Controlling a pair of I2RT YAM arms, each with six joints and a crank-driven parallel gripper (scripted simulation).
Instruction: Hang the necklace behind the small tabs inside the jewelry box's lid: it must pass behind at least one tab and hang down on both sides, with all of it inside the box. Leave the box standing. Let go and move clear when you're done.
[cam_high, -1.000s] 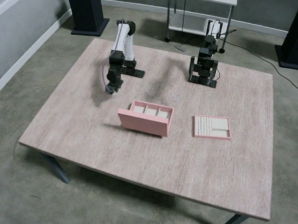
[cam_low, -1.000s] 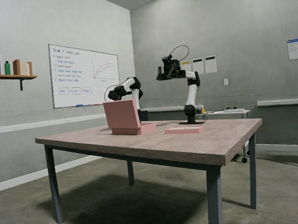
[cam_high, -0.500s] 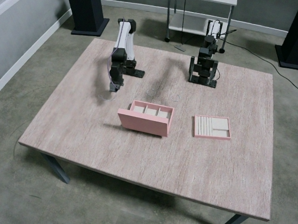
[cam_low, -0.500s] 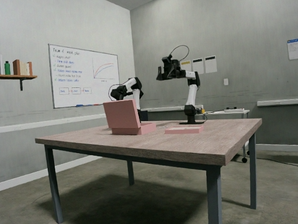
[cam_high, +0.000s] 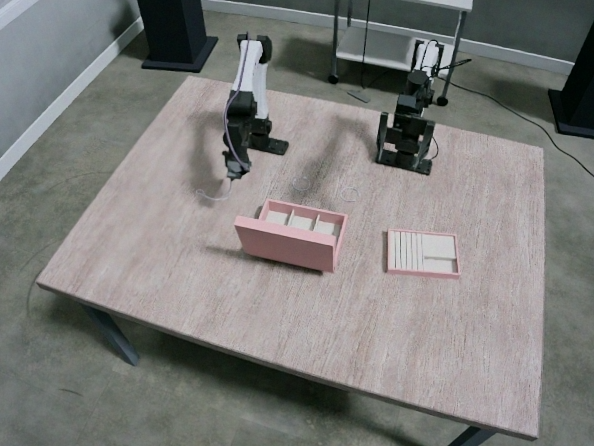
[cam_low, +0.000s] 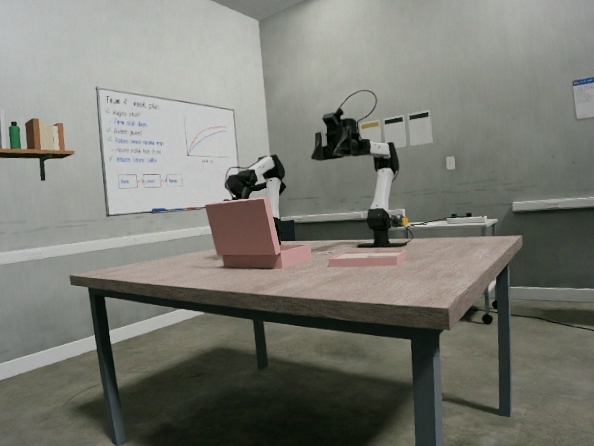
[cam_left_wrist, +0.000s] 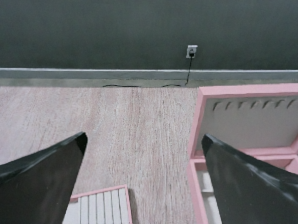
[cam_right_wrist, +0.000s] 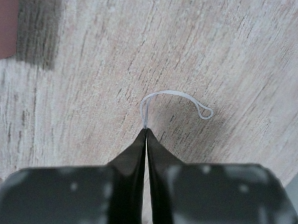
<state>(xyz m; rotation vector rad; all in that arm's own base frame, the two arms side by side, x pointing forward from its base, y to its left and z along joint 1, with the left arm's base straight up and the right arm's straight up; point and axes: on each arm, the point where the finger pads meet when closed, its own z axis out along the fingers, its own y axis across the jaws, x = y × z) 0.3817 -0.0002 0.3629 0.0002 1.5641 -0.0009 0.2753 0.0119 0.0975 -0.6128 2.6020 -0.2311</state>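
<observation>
The pink jewelry box (cam_high: 286, 246) (cam_low: 242, 227) (cam_left_wrist: 199, 120) stands open, its lid leaning back. A row of small tabs (cam_left_wrist: 241, 105) runs near the top inside the lid. My right gripper (cam_high: 229, 180) (cam_right_wrist: 146, 131) is shut on the thin pale necklace (cam_high: 216, 199) (cam_right_wrist: 172, 92), beside the box and above the table. The necklace trails from the fingertips in a narrow curve ending in a small loop. Its height over the table is hard to tell. My left gripper (cam_high: 405, 138) (cam_low: 330, 146) (cam_left_wrist: 144, 135) is open and empty, raised well away from the box.
A shallow pink tray (cam_high: 423, 253) (cam_low: 366, 258) (cam_left_wrist: 100, 206) with pale dividers lies beside the box. Two thin pale rings, one (cam_high: 301, 183) nearer the right arm and one (cam_high: 350, 194) nearer the left arm, lie behind the box, between it and the arm bases.
</observation>
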